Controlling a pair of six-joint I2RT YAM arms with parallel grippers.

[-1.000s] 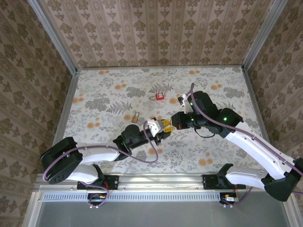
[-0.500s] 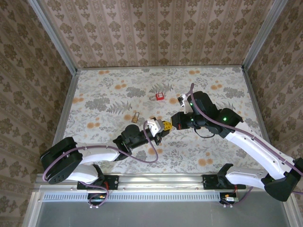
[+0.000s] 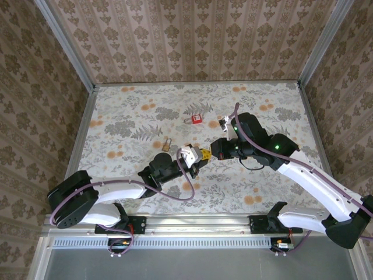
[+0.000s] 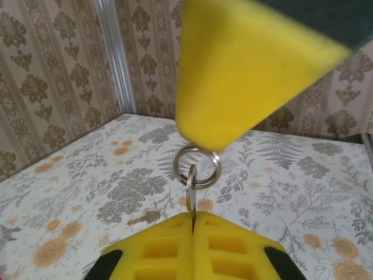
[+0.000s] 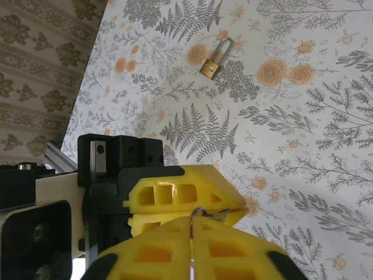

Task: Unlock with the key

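Since a second ago the left hand point(image 4: 192, 221) has closed its yellow pads and sits a touch nearer the right hand point(image 5: 190, 224). The right arm stands where it was.

We note the two hands meeting tip to tip above the middle of the table point(image 3: 128, 111).

Left hand: clenched on the key point(image 4: 190, 201). In the left wrist view the key is pinched edge-on at the seam between the pads and points up.

The key ring point(image 4: 197, 166) hangs from the top of the key. Its upper arc is tucked under the yellow fingertip of the right hand.

Right hand: in the right wrist view its pads stand together with only a thin seam, and the ring sits at the tip of that seam. We read this as a pinch on the key ring.

Brass padlock point(image 3: 166, 143): lying flat on the table, left of the hands and a little beyond them, apart from both.

Red padlock point(image 3: 196, 119): further back on the table, well apart from the hands.
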